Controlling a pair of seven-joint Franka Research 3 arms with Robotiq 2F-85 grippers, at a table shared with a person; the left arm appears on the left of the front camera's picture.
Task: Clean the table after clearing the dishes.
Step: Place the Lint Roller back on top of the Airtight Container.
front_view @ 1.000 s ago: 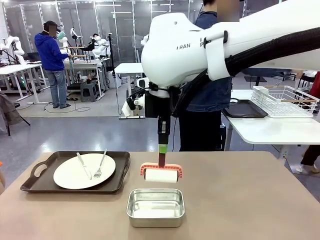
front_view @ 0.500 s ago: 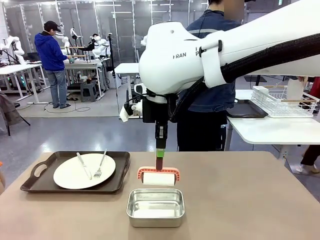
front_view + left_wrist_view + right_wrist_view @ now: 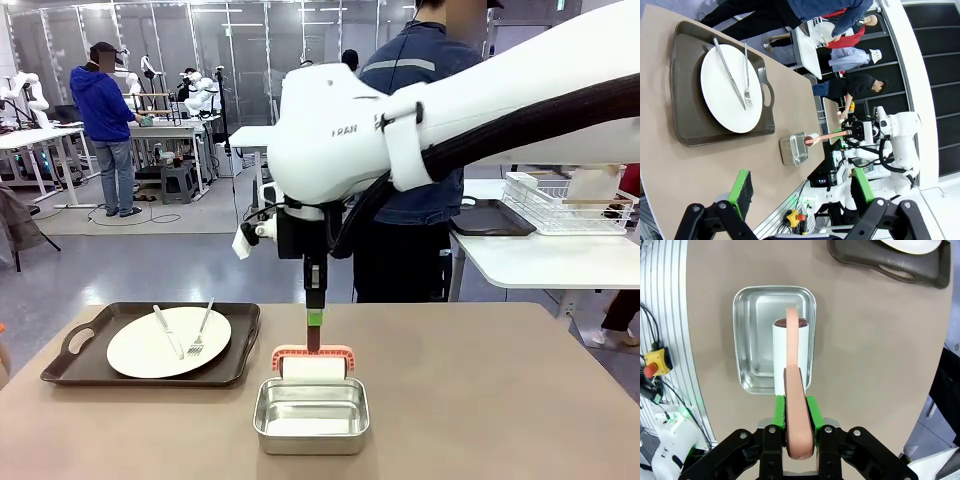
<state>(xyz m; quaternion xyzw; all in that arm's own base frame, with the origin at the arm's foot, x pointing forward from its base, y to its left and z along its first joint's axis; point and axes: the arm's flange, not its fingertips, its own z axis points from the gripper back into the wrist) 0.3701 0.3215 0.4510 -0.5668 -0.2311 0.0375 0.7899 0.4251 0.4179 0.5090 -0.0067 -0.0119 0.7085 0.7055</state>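
The tan table [image 3: 500,400] carries a dark brown handled tray [image 3: 70,365] at its left, holding a white plate [image 3: 150,350] with a knife [image 3: 168,331] and fork [image 3: 201,330]. My right gripper [image 3: 314,322] points straight down, shut on the pink handle of a lint roller [image 3: 313,368] whose white roll hangs over the far rim of a steel pan [image 3: 311,415]. In the right wrist view the green pads [image 3: 812,409] clamp the roller handle [image 3: 792,345] above the pan [image 3: 752,340]. My left gripper [image 3: 801,192] is open, high over the table's left end, looking at the plate [image 3: 730,90].
A person [image 3: 420,180] stands at the far side behind my right arm. A second table at the right holds a white wire rack [image 3: 565,200] and a dark tray [image 3: 490,218]. The tray's handle end [image 3: 890,262] lies beyond the pan.
My right arm has lowered the roller and brought it slightly left, over the pan's far rim. The left gripper stays open.
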